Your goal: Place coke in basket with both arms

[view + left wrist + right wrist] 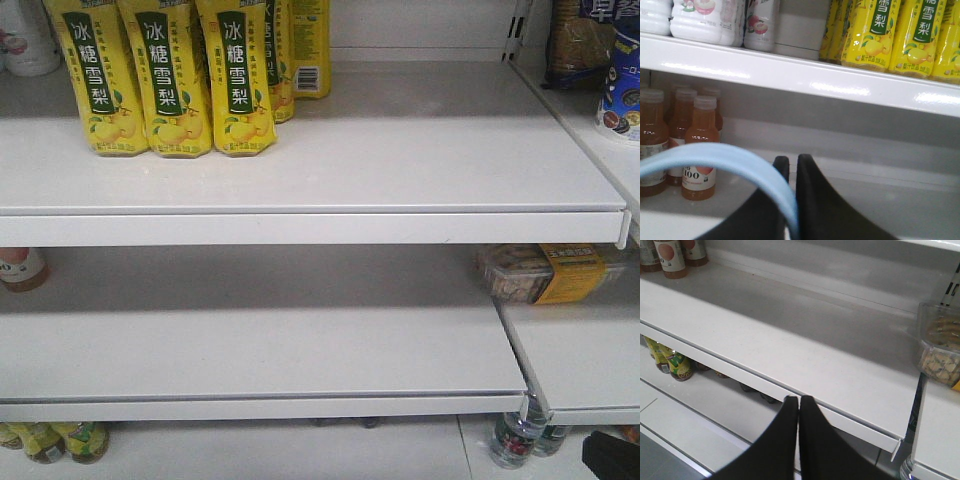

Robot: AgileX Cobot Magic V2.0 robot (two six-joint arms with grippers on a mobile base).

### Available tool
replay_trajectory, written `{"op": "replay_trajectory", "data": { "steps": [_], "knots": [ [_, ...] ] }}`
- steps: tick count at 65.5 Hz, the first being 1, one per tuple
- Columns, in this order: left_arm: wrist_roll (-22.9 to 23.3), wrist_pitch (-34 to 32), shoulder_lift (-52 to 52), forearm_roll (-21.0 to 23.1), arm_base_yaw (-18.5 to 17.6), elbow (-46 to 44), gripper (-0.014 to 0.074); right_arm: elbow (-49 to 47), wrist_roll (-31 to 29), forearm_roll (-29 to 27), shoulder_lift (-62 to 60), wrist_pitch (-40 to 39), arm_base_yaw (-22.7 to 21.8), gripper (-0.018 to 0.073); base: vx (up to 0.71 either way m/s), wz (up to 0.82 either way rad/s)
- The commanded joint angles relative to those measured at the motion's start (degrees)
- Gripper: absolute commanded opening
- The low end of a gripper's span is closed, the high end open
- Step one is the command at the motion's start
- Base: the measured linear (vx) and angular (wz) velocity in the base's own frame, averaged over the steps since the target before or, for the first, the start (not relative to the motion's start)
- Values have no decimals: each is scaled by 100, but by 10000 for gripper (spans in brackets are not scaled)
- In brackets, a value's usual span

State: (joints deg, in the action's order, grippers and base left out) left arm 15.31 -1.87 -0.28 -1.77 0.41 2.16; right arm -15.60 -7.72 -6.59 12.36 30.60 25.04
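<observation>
I can't find the coke in any view, only the basket's light blue handle (740, 167) pinched in my left gripper (790, 165), my right gripper (799, 401) closed on nothing before the white shelf (790, 340) near a snack tub (940, 347).

- In the left wrist view, the left end effector (789, 162) shows as 2 black wedge-shaped fingers rising from the bottom edge, their tips close together with only a narrow gap between them.
- A light blue handle (735, 161) arcs across the front of the left finger (781, 165) and runs down between the 2 fingers; the end effector is clamped on it.
- In the right wrist view, the right end effector (798, 401) has its 2 black fingers pressed together, tips touching, nothing between them.
- Neither arm can be made out with certainty in the front view.
</observation>
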Motion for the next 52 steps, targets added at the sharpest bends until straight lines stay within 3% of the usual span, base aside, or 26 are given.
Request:
{"op": "replay_trajectory", "data": {
  "steps": [1,52],
  "knots": [
    [-239,-912,-141,-245,-1,-160,-6,-161,-13,18,48,-387,-43,-5,0,0],
    [-239,-749,-130,-245,-1,-165,-6,-161,-13,18,48,-392,-43,-5,0,0]
  ]
}}
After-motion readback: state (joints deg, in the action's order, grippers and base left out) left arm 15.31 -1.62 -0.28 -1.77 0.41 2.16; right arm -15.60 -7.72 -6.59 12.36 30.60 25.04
